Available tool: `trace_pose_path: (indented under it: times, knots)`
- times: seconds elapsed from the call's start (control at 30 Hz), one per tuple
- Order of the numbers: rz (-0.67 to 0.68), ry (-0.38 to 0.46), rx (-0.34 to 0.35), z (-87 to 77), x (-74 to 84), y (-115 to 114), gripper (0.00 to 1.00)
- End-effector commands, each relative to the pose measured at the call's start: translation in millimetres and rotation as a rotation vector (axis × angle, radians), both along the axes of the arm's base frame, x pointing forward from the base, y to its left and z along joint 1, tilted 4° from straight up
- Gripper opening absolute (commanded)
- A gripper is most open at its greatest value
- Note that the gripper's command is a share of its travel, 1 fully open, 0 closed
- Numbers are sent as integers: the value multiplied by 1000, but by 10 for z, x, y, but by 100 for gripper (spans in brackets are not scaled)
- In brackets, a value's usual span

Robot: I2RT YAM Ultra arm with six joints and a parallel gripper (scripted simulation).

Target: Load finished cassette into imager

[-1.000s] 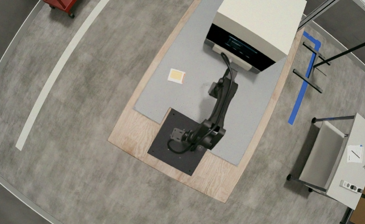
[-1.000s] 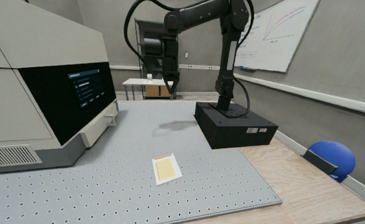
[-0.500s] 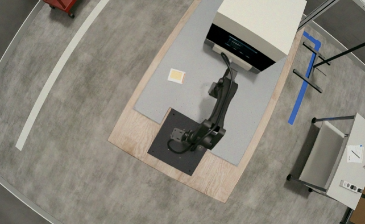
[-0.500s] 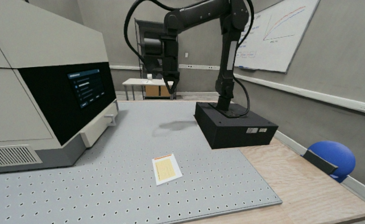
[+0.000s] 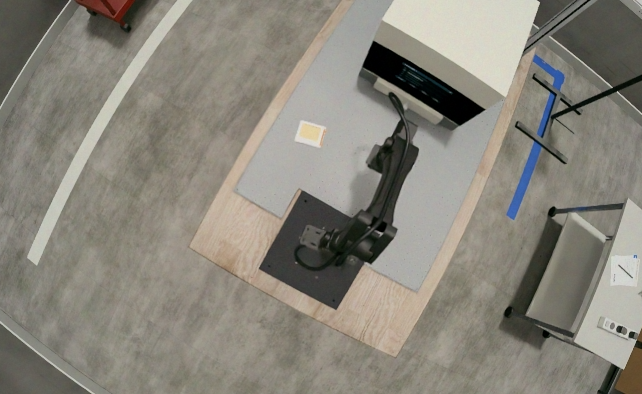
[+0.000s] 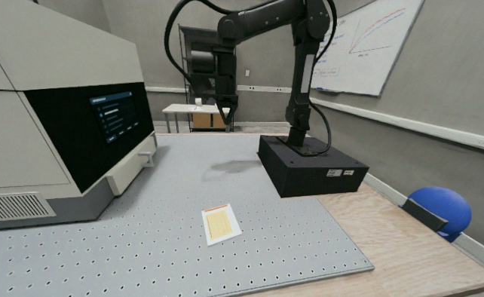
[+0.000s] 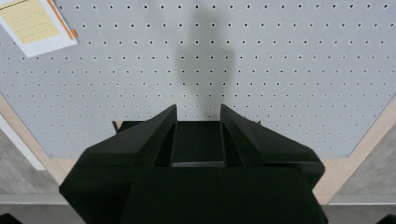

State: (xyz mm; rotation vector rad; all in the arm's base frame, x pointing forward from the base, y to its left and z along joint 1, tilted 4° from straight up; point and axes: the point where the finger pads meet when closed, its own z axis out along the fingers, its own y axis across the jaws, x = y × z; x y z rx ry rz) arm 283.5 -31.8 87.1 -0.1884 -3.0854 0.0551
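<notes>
The finished cassette (image 5: 310, 134) is a flat white card with a yellow window and an orange edge. It lies on the grey perforated mat, also seen in the exterior view (image 6: 220, 224) and at the top left of the wrist view (image 7: 35, 22). The gel imager (image 5: 446, 45) (image 6: 117, 114) is a large beige box with a dark screen panel. Its drawer front (image 6: 129, 171) sticks out, with a small handle (image 6: 146, 155). My gripper (image 6: 227, 113) hangs high above the mat, pointing down, between the imager and the arm's base. Its fingers stand partly apart with nothing between them.
The arm's black base box (image 6: 311, 169) stands on the mat's right side. The wooden table edge (image 6: 412, 245) lies beyond the mat. A blue chair (image 6: 439, 211) stands off the table at the right.
</notes>
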Motion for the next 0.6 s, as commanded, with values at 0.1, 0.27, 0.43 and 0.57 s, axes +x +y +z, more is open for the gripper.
trace_pose_path:
  times: [0.1,0.27,0.43,0.57]
  knots:
    - [11,28,3,-26,-58,61,35]
    - [27,-119,-21,-31,128,22,35]
    - [25,-284,-43,-135,349,-36,35]
    - [23,-351,-50,-176,437,-62,35]
